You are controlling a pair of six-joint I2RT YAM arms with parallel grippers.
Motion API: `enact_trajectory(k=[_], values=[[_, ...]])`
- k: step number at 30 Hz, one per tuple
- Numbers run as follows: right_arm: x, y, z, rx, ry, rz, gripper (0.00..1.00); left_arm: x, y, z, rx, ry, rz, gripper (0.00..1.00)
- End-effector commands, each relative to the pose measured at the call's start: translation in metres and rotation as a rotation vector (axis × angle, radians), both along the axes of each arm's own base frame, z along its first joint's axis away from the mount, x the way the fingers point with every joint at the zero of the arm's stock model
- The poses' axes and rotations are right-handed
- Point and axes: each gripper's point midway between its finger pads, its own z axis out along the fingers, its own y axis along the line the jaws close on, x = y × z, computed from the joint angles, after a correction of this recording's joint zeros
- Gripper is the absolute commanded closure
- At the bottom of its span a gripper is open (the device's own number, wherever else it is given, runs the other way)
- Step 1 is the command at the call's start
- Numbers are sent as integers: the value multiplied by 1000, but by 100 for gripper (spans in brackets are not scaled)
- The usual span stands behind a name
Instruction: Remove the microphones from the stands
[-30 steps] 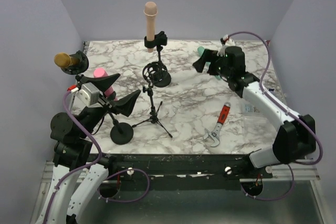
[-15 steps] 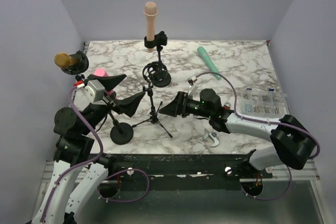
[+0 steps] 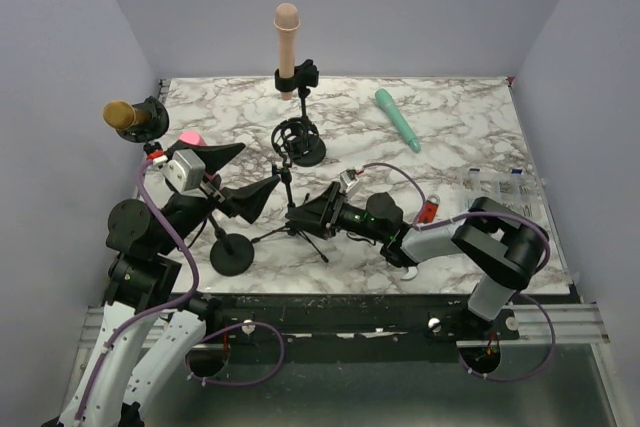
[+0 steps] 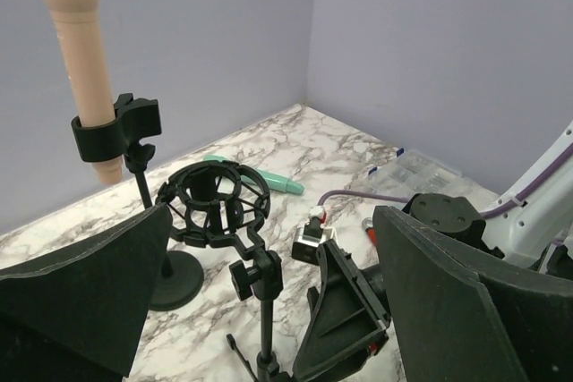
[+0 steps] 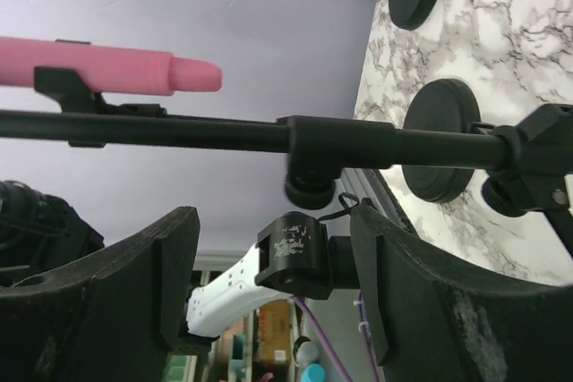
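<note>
Pink microphone (image 5: 116, 67) in black clip (image 5: 67, 87)

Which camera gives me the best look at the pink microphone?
The right wrist view: the pink microphone runs sideways across the frame, with most of its length clearly visible. The top external view catches only a pink bit behind the left pincer. The left wrist view does not show it.
</note>
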Motion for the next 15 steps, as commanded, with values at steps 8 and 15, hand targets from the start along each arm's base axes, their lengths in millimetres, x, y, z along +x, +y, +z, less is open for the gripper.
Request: enact_trajectory(k=[8, 15], values=[[16, 16, -3, 108, 76, -43, 39, -16, -2, 15, -1, -55, -37, 2], [20, 19, -12, 96, 91, -51, 50, -17, -2, 16, -2, -59, -38, 1]])
